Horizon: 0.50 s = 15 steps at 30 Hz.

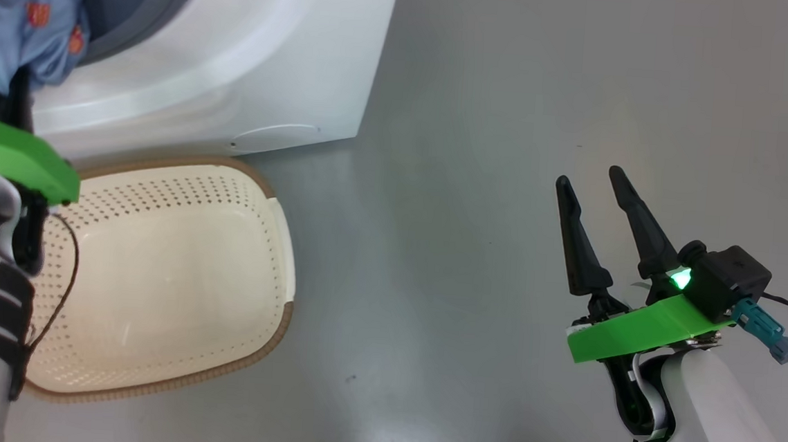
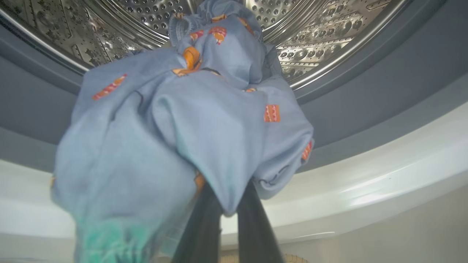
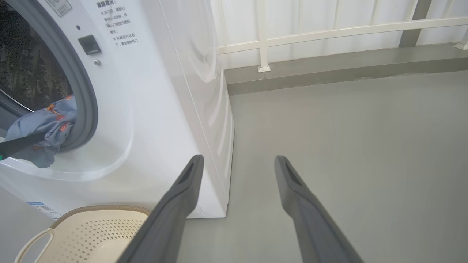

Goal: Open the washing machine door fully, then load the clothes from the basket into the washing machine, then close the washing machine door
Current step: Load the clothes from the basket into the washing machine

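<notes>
Clothes [image 2: 204, 120] hang pinched in left pincer [image 2: 229, 204] at washing machine [image 1: 238, 64] mouth.

Grey floor [image 3: 358, 138] spreads toward 4 o'clock; at 1 o'clock, a white railing [image 3: 329, 33] stands on a grey kerb [image 3: 329, 71].

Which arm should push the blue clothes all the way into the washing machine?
Left: the left fingers pinch the clothes at the drum mouth; the right fingers stand open over the floor, beside the washing machine.
</notes>
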Available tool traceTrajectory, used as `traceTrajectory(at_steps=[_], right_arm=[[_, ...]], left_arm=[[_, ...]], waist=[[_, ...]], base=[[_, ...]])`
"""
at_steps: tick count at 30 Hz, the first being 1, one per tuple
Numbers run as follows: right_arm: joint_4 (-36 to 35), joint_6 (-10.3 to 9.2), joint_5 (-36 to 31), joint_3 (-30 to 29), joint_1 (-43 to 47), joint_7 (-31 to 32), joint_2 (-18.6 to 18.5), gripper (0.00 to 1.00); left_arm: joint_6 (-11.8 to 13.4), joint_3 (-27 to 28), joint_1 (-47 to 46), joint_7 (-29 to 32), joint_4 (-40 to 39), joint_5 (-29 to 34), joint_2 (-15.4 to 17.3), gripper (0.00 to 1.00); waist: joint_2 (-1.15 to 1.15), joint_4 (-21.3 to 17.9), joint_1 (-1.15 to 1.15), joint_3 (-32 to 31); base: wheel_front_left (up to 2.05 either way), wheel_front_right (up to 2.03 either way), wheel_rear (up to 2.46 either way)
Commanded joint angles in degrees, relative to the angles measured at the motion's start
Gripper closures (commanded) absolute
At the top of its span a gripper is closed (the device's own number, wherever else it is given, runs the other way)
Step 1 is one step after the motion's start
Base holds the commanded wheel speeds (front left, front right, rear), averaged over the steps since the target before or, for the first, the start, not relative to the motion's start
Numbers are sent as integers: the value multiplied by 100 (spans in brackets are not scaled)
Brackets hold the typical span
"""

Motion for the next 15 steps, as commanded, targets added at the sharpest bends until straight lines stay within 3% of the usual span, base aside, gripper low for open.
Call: traceTrajectory(at_steps=[1, 9, 15], right_arm=[[-93, 25, -34, 64, 28, -45, -10, 0], [-184, 25, -32, 24, 67, -45, 22, 0], [-292, 25, -46, -10, 89, -45, 104, 0]], left_arm=[[-11, 54, -167, -74, -189, 57, 219, 100], [-16, -119, -903, -66, -339, 159, 426, 100], [-17, -218, -1660, 70, -237, 271, 786, 100]], waist=[[0, 90, 0, 20], [0, -78, 0, 343], [0, -416, 0, 764]], base=[[0, 0, 0], [0, 0, 0], [0, 0, 0]])
